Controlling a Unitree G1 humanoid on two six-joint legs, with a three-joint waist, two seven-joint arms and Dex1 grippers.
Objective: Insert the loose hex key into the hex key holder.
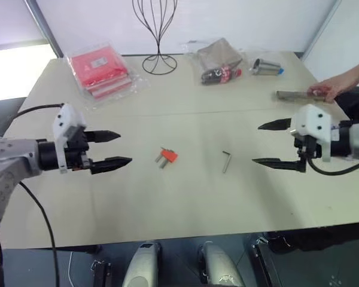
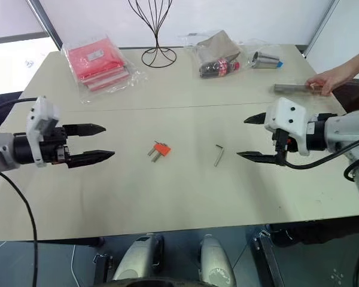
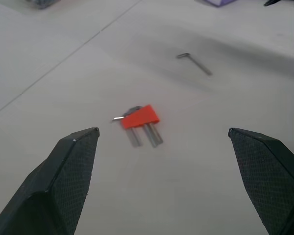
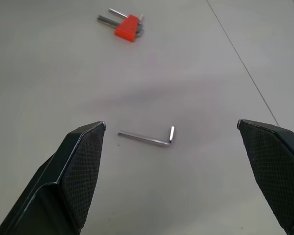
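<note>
On the left, the left gripper [image 1: 118,149] is spread wide, holding nothing. In the middle of the table [image 1: 185,203] lies the hex key holder [image 1: 167,156]. Just right of it lies the loose hex key [image 1: 226,161]. On the right, the right gripper [image 1: 268,143] is spread wide too, empty.

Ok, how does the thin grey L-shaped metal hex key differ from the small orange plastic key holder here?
The thin grey L-shaped metal hex key is one bare bent rod; the small orange plastic key holder is a blocky body with short grey keys sticking out. The key lies nearer the right claw, the holder nearer the left claw. Both lie flat on the beige table, apart and ungripped.
</note>
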